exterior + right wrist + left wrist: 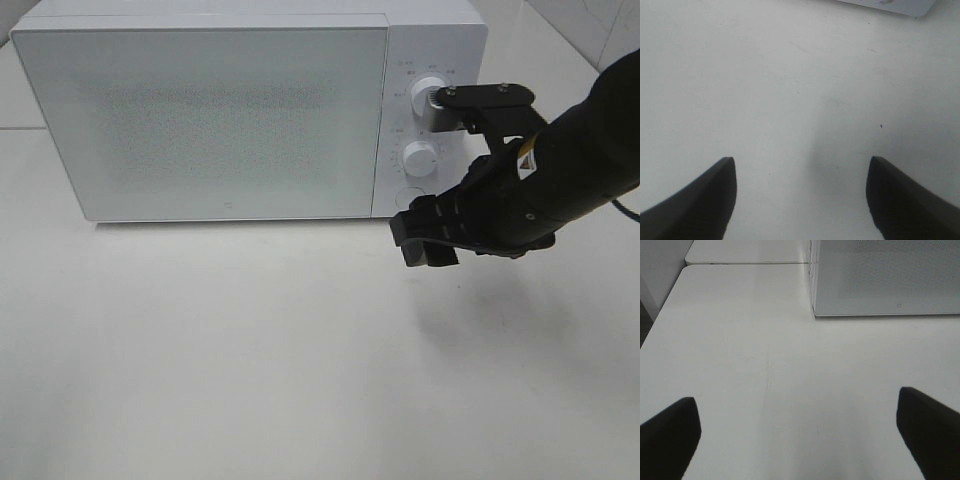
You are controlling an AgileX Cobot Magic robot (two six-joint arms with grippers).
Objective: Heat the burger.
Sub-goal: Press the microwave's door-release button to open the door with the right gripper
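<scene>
The burger is out of view in all three frames. A white microwave [230,110] stands at the back of the table with its door shut. My right gripper [422,245] hangs open just in front of the microwave's control panel, below the lower knob [420,157], with nothing between its fingers. In the right wrist view the right gripper [800,165] is spread wide over bare white table. The left gripper [796,400] is also open and empty above the table, near the microwave's [885,275] left front corner. The left arm does not show in the exterior high view.
The upper knob [428,90] sits above the lower one on the panel. A white table [250,360] spreads in front of the microwave. A table seam and edge [740,263] run behind the left side. A microwave corner [890,5] shows in the right wrist view.
</scene>
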